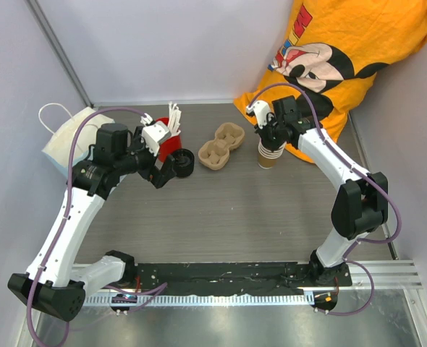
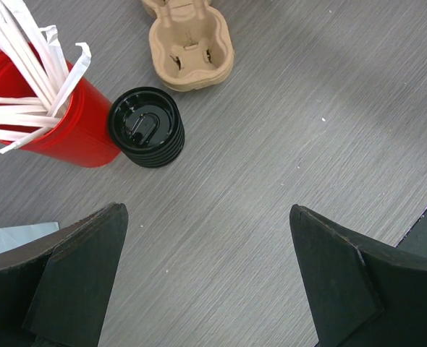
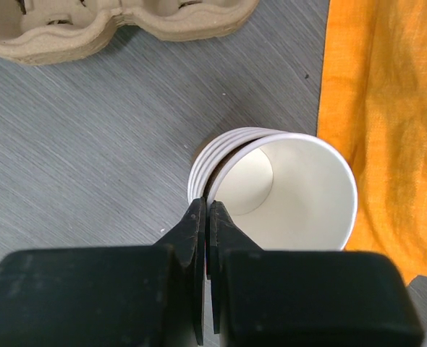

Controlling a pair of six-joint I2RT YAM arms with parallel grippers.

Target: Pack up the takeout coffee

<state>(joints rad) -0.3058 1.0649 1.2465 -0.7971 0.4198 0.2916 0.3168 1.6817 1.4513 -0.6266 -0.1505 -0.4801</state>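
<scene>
A stack of brown kraft paper cups (image 1: 270, 155), white inside, stands beside the orange cloth. My right gripper (image 1: 269, 136) is shut on the near rim of the top cup (image 3: 293, 189). It holds that cup tilted and partly out of the stack rims (image 3: 201, 168); the gripper (image 3: 206, 207) pinches the rim wall. A stack of round black lids (image 1: 186, 163) sits next to the red cup; it also shows in the left wrist view (image 2: 146, 127). My left gripper (image 1: 166, 172) (image 2: 208, 210) is open and empty, above the table just left of the lids.
A red cup of white sticks (image 1: 168, 144) (image 2: 58, 119) stands left of the lids. The brown pulp carrier tray (image 1: 221, 147) (image 2: 189, 45) (image 3: 127, 25) lies between lids and cups. An orange printed cloth bag (image 1: 344, 50) (image 3: 387, 123) fills the back right. A white bag (image 1: 61, 141) lies at the left.
</scene>
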